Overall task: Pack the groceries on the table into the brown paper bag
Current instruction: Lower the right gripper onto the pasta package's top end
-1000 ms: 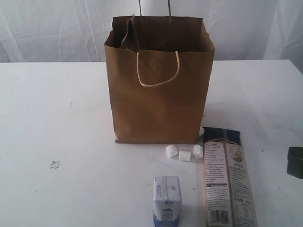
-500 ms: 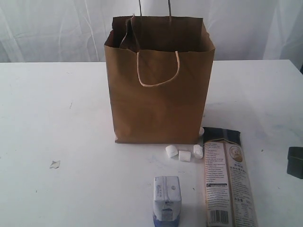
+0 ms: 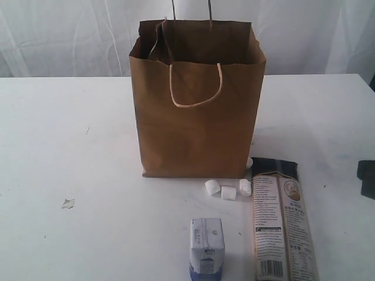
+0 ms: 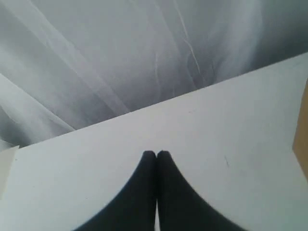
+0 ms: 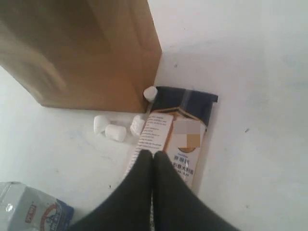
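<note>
Brown paper bag (image 3: 196, 117) stands upright about mid-counter, mouth open, one cream cord handle hanging down its front face. The white counter (image 3: 70, 134) carries faint scuffs, and a small white scrap (image 3: 68, 203) lies well out toward the left edge. Three small white marshmallows (image 3: 228, 190) lie in a loose row just in front of the bag's near right corner. A fourth marshmallow (image 5: 150, 93) is tucked against that corner, touching the dark top of the long packet (image 3: 281, 222). The packet lies flat, label up, running from the bag's right corner toward the near edge of the counter. The small white-blue carton (image 3: 206, 246) stands between the bag and the near edge, beside the packet but apart from it. Right gripper (image 5: 152, 153): jaws pressed together, nothing between them, tips poised over the label end of the long packet, which lies directly beneath and ahead of them; they do not touch it. The marshmallows sit off to one side of these jaws, between them and the bag, and the carton's corner shows close beside the arm. Only a dark block of this arm shows in the exterior view, near the right edge of the counter. Left gripper (image 4: 155, 153): jaws likewise closed flat on each other and empty, over bare counter, with only a sliver of the bag at the frame's edge and no grocery near them.
</note>
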Robot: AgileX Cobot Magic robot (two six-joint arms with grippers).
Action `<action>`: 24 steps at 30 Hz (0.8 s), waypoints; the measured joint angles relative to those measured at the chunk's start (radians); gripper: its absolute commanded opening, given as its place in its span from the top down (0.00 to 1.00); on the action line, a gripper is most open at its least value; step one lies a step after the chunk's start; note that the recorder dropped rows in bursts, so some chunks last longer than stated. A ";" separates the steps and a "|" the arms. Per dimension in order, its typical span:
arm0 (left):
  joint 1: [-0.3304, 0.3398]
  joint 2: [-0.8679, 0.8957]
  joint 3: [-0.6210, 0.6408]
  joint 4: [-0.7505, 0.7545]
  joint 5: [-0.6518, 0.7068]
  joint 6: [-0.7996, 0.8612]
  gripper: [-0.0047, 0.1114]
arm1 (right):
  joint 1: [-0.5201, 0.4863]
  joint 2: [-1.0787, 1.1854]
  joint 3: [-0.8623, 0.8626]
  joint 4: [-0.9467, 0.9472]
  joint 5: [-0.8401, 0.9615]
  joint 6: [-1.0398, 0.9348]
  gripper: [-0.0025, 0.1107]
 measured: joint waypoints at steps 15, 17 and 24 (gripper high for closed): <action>0.000 -0.678 1.059 0.185 -0.510 -0.497 0.96 | 0.002 0.450 -0.176 -0.141 0.083 0.012 0.98; 0.000 -0.763 1.194 0.184 -0.569 -0.553 0.96 | 0.002 0.536 -0.226 -0.165 0.215 0.072 0.98; 0.000 -1.055 1.603 0.182 -0.612 -0.720 0.96 | 0.035 0.647 -0.272 -0.200 0.289 0.199 0.98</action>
